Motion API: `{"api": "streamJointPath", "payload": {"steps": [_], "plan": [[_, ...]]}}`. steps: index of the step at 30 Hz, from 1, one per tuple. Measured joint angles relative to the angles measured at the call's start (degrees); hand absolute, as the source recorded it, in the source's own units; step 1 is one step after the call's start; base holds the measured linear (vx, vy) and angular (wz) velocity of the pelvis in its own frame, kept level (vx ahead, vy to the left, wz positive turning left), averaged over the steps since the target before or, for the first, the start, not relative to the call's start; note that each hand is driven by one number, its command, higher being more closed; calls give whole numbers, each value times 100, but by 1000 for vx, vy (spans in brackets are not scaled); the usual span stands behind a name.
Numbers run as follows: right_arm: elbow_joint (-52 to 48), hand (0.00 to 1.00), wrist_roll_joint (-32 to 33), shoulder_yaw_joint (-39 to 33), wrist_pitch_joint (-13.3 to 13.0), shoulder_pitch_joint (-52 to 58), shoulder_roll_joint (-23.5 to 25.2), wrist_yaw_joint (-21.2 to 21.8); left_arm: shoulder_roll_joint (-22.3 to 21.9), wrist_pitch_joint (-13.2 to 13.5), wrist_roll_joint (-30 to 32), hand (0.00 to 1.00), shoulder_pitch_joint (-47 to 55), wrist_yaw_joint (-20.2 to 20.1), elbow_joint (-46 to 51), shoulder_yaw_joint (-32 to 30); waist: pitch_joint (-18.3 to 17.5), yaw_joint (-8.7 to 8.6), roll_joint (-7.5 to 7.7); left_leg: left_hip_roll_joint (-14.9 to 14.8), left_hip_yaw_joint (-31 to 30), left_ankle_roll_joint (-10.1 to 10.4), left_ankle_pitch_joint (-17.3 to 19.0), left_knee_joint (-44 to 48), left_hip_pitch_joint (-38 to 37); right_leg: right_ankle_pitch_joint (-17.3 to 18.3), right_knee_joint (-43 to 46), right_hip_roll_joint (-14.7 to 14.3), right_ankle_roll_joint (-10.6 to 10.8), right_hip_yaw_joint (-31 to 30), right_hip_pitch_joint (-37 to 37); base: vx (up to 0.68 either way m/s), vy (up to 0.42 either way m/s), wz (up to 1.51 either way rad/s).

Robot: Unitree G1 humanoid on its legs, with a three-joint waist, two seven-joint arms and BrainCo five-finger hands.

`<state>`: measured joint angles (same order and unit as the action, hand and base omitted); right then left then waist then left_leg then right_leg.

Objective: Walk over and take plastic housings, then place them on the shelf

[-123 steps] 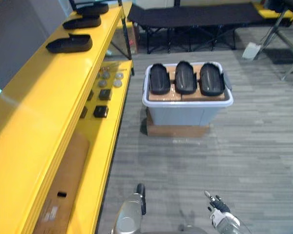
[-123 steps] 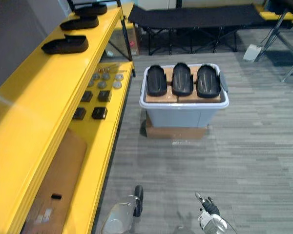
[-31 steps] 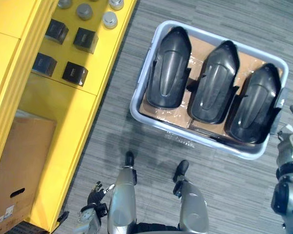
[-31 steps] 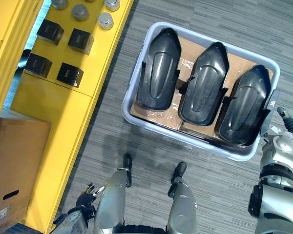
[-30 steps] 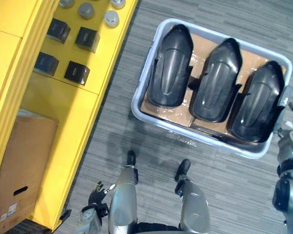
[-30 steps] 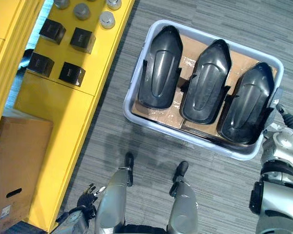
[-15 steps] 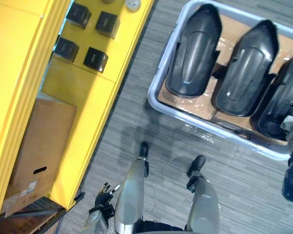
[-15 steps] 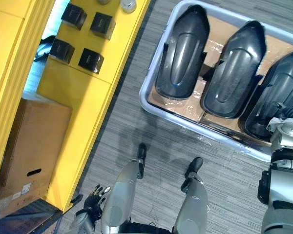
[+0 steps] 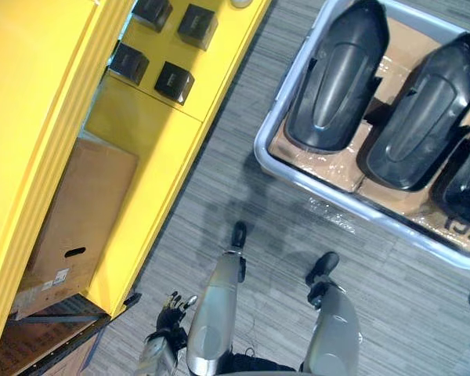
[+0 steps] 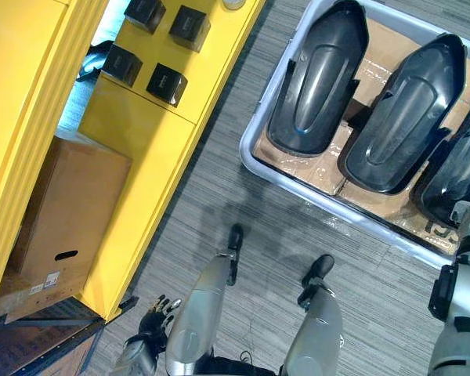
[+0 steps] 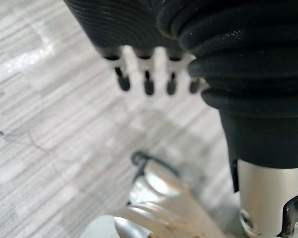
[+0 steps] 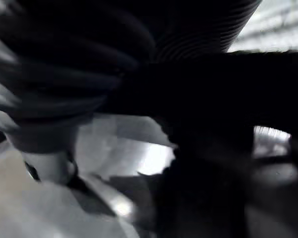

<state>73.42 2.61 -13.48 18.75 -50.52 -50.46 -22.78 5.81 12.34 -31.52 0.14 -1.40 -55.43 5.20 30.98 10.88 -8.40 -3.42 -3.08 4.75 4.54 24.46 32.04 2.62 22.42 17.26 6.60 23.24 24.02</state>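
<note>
Grey bin (image 10: 376, 227) on floor (image 10: 219, 188), 3 black housings (image 10: 399, 125) inside, cardboard (image 10: 294, 164) beneath

Bright even light; soft shadows on floor (image 9: 423, 313); right wrist view dark.

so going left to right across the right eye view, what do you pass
cardboard box → small black boxes → then, inside the grey bin: left plastic housing → middle plastic housing → right plastic housing
</note>
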Motion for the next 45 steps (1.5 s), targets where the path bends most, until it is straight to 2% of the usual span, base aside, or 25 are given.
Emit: {"api": "streamJointPath", "payload": {"steps": [4,7,12,14,17,19,20,21,23,24,26,29,31,33,35,36,37,39,42,43,45], "plan": [[6,100,-357,-96,150,-21,50,-139,-2,8,0,0,-5,-38,8,0,-1,27,-2,-15,-60,13,-7,5,-15,93,115,-2,-35,39,-3,19,-30,6],[67,100,-590,-158,133,-43,117,-316,-5,21,-8,0,-4,-120,28,-2,-1,59,-1,-49,-54,14,-7,6,-82,104,116,-29,-46,38,-69,5,-7,-2],[138,100,-1038,-81,-168,-24,346,-455,2,156,-381,0,35,-238,183,-35,0,5,6,-156,-45,50,24,4,-377,92,-31,-142,-39,39,-426,-15,-4,-4],[106,100,-1097,138,-326,-9,470,-455,7,227,-582,0,91,-292,540,-70,2,-54,73,-232,-1,77,48,1,-525,65,-180,-255,-43,28,-616,-29,-3,-15],[-634,100,-1278,364,-544,376,531,-457,56,246,-721,0,130,-373,1146,-264,-4,-111,260,-350,79,102,72,-126,-902,-1,-426,-408,-37,-13,-970,6,-22,-19],[-1357,100,-1328,404,-600,721,577,-443,168,241,-854,0,296,-367,1811,-406,-13,-160,491,-407,201,141,44,-346,-1207,-53,-629,-479,-47,-51,-1201,52,-32,-22],[-1884,100,-1475,401,-665,981,665,-441,270,226,-840,0,481,-316,2318,-482,-15,-216,679,-430,270,174,13,-528,-1464,-98,-781,-524,-50,-105,-1396,103,-41,-28],[-2364,100,-1536,398,-685,1262,736,-439,361,148,-774,0,639,-211,2817,-546,-38,-237,836,-469,368,187,4,-690,-1739,-158,-942,-568,-40,-126,-1613,131,-51,-28],[-2908,100,-1618,377,-703,1685,788,-428,427,-38,-495,0,746,24,3490,-626,-168,-301,1020,-484,398,190,3,-855,-2030,-191,-1146,-610,-29,-126,-1898,137,-41,-11],[-3201,100,-1657,325,-647,1868,911,-361,494,-211,-290,0,805,180,3941,-651,-360,-374,1161,-483,466,205,-6,-976,-2143,-204,-1252,-625,-13,-123,-1993,143,-24,-7],[-3681,100,-1684,196,-586,2164,1121,-344,522,-510,-18,0,834,335,4588,-680,-657,-417,1308,-476,577,210,-9,-1140,-2327,-245,-1436,-637,18,-145,-2133,149,-5,-13],[-4446,100,-1810,51,-466,2504,1311,-261,496,-883,292,0,817,385,5511,-673,-1054,-534,1356,-433,679,210,-9,-1410,-2683,-329,-1737,-621,80,-133,-2460,132,12,-7],[-5064,100,-2039,9,-470,2692,1355,-209,490,-1096,278,0,632,334,6067,-667,-1333,-579,1280,-390,724,210,-8,-1554,-2917,-397,-1895,-600,133,-134,-2660,101,31,-10],[-5564,100,-2278,21,-549,2717,1564,-201,490,-1232,136,0,430,199,6323,-619,-1469,-589,1226,-389,861,210,-8,-1665,-3119,-438,-1992,-605,155,-150,-2805,55,21,-17],[-5969,100,-2481,102,-822,2755,1827,-217,491,-1399,-110,0,222,25,6369,-507,-1641,-623,1184,-384,922,210,-8,-1775,-3236,-456,-2033,-603,179,-169,-2848,24,14,-18],[-6113,100,-2714,233,-1100,2752,1974,-266,497,-1573,-365,0,59,-118,6369,-384,-1702,-636,1167,-382,980,210,-9,-1826,-3331,-475,-2048,-602,190,-203,-2883,12,13,-16],[-6182,100,-2835,322,-1249,2751,2034,-310,501,-1651,-458,0,-27,-180,6364,-319,-1706,-639,1159,-378,1000,210,-9,-1835,-3387,-502,-2075,-602,181,-226,-2933,4,23,-20],[-6356,100,-3293,722,-1840,2742,2187,-515,496,-1834,-645,0,-373,-325,6305,133,-1833,-658,1156,-353,1092,207,-10,-1905,-3511,-607,-2209,-599,197,-295,-3019,-27,35,-19],[-6428,100,-3662,1046,-2678,2653,2340,-869,484,-1882,-673,0,-800,-388,6050,525,-1987,-712,1153,-303,1171,182,-27,-1911,-3537,-715,-2297,-562,195,-318,-3019,-40,39,-14],[-6434,100,-3736,1055,-2839,2651,2386,-944,476,-1884,-672,0,-877,-384,5964,563,-2023,-717,1151,-288,1175,173,-33,-1924,-3549,-718,-2303,-547,199,-323,-3019,-42,33,-10],[-6445,100,-3912,1235,-3351,2643,2478,-1241,472,-1884,-663,0,-1021,-360,5689,679,-2156,-792,1125,-238,1179,139,-68,-2008,-3622,-740,-2304,-510,220,-333,-3048,-45,30,-3]]}}
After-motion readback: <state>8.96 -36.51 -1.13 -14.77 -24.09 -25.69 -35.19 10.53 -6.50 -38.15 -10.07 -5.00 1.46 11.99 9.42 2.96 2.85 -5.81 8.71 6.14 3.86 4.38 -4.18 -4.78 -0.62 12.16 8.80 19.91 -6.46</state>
